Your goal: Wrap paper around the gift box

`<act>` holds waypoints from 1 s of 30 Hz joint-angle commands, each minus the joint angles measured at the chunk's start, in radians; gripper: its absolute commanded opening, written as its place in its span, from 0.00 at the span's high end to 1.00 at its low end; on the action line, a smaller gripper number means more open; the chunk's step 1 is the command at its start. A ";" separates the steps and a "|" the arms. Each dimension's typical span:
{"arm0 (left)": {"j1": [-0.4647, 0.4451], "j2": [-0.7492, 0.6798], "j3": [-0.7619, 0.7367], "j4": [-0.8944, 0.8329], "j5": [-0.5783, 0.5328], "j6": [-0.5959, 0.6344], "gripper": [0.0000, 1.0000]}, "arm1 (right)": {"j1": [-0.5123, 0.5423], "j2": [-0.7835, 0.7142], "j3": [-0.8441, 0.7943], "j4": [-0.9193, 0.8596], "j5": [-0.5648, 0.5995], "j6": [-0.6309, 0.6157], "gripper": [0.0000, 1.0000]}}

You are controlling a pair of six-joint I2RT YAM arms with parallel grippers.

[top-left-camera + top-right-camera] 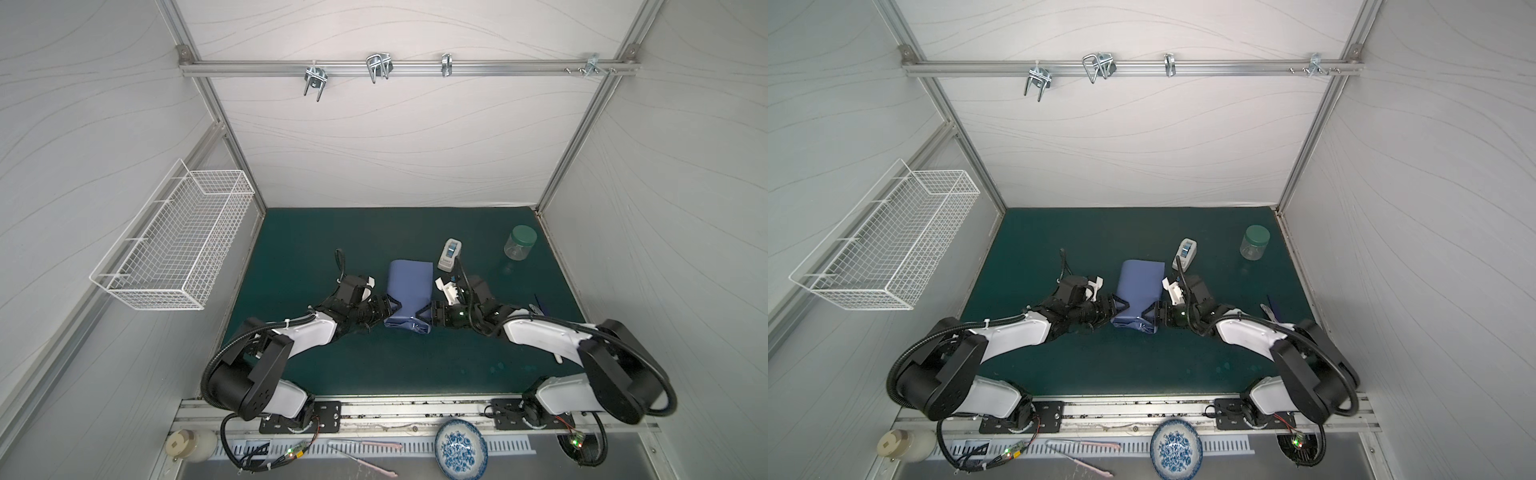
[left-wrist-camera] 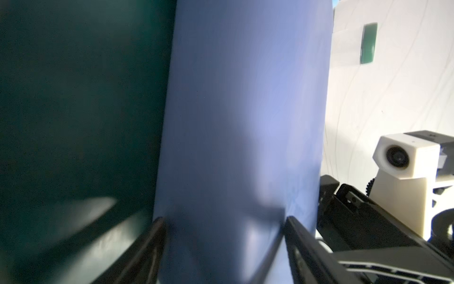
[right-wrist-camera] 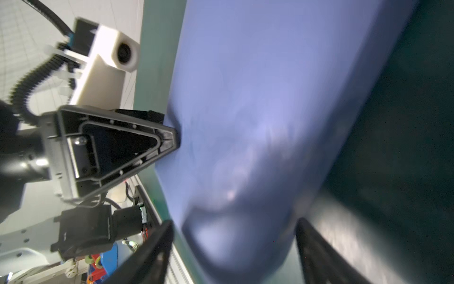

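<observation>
Nearest the camera, the folded end [image 1: 409, 326] of the paper [image 1: 409, 282] is looking loose and crumpled. The paper is covering the gift box completely, so none of the box is showing, and the parcel is lying mid-worktop [image 1: 374, 361].

The left gripper [image 1: 390, 311] is reaching in at the parcel's left near corner, with its jaws standing wide astride the parcel's thickness. One finger [image 3: 147, 142] is dimpling the paper. I cannot tell whether the jaws are clamping or only touching.

At the parcel's right near corner the right gripper [image 1: 424, 316] is straddling it too. Its jaws are standing wide, and the right wrist view is showing a gap beside one finger, so it is probably not gripping.

Beyond the parcel's far right corner a white tape dispenser [image 1: 450, 254] is standing, and farther right of it a green-lidded jar [image 1: 519, 243].

The risks, as I am judging them:
- The loose end may spring open if the left jaws are letting go before tape is holding it.
- The thin sheet may tear or crease where the fingertip is digging in.
- With only one side held, the parcel may swing and slide inside its wrap.
</observation>
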 commanded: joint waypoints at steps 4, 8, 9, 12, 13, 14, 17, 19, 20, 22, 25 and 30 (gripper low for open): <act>0.023 -0.129 0.046 -0.106 -0.114 0.045 0.14 | 0.117 -0.304 -0.143 -0.161 0.227 -0.062 0.09; 0.021 -0.097 0.136 -0.166 -0.120 0.097 0.14 | 0.202 -0.337 -0.187 -0.172 0.331 -0.060 0.11; 0.022 -0.080 0.156 -0.172 -0.116 0.108 0.14 | 0.202 -0.308 -0.183 -0.157 0.331 -0.058 0.13; 0.020 -0.014 0.226 -0.184 -0.109 0.136 0.14 | 0.211 -0.187 -0.143 -0.091 0.324 -0.072 0.20; 0.021 0.013 0.247 -0.186 -0.105 0.141 0.14 | 0.216 -0.146 -0.130 -0.065 0.328 -0.080 0.23; 0.020 0.040 0.270 -0.190 -0.101 0.153 0.14 | 0.216 -0.105 -0.115 -0.047 0.340 -0.086 0.25; 0.021 0.111 0.316 -0.211 -0.094 0.181 0.14 | 0.215 -0.021 -0.078 -0.004 0.359 -0.103 0.31; 0.021 0.148 0.327 -0.210 -0.089 0.193 0.14 | 0.213 0.010 -0.059 0.019 0.365 -0.112 0.34; 0.020 0.163 0.330 -0.211 -0.082 0.200 0.14 | 0.213 0.021 -0.052 0.024 0.369 -0.114 0.36; 0.019 0.191 0.330 -0.210 -0.074 0.211 0.15 | 0.199 0.041 -0.037 0.026 0.376 -0.125 0.38; 0.019 0.219 0.318 -0.194 -0.069 0.223 0.16 | 0.177 0.064 -0.030 0.053 0.360 -0.130 0.41; 0.010 0.258 0.296 -0.165 -0.057 0.227 0.17 | 0.172 0.120 0.004 0.069 0.340 -0.135 0.47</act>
